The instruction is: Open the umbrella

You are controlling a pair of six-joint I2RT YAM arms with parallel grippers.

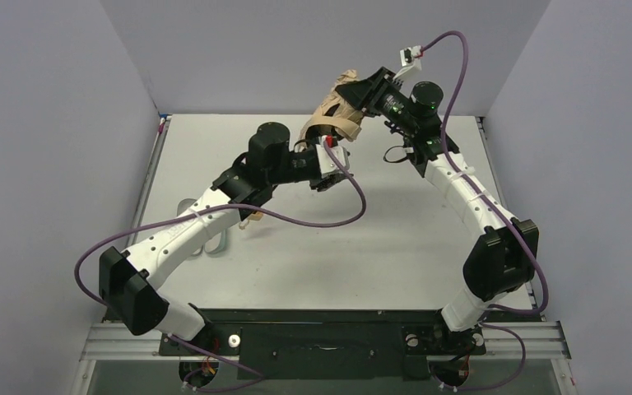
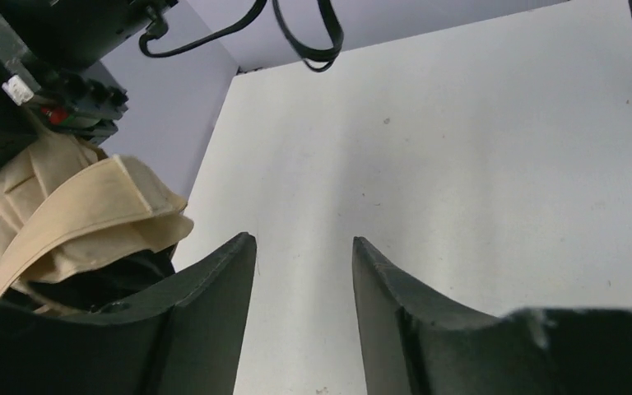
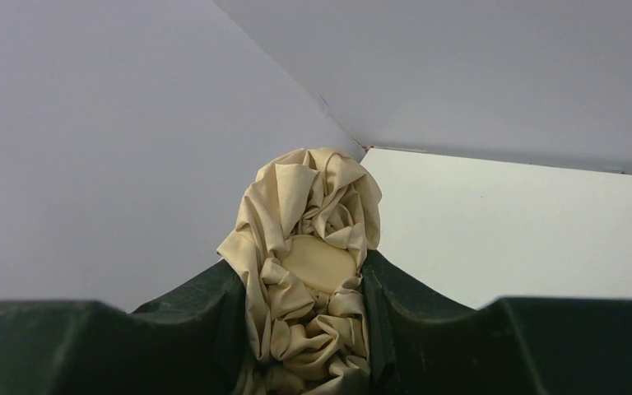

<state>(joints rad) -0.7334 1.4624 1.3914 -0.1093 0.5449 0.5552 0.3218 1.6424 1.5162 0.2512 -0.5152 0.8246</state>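
Note:
The umbrella (image 1: 337,111) is a folded bundle of tan fabric held up off the table at the back centre. My right gripper (image 3: 300,259) is shut on it, with crumpled tan canopy (image 3: 313,206) and a smooth tan cap squeezed between both fingers. In the left wrist view the umbrella (image 2: 90,214) hangs to the left, showing a tan band and black lining. My left gripper (image 2: 303,240) sits just beside and below it. The jaws are open, and only bare table shows between them.
The white table (image 1: 395,247) has grey walls on three sides, which meet in a corner (image 2: 234,70). A thin black loop (image 1: 395,153) hangs under the right wrist. A pale object (image 1: 218,243) lies partly hidden under the left forearm. Purple cables trail from both arms.

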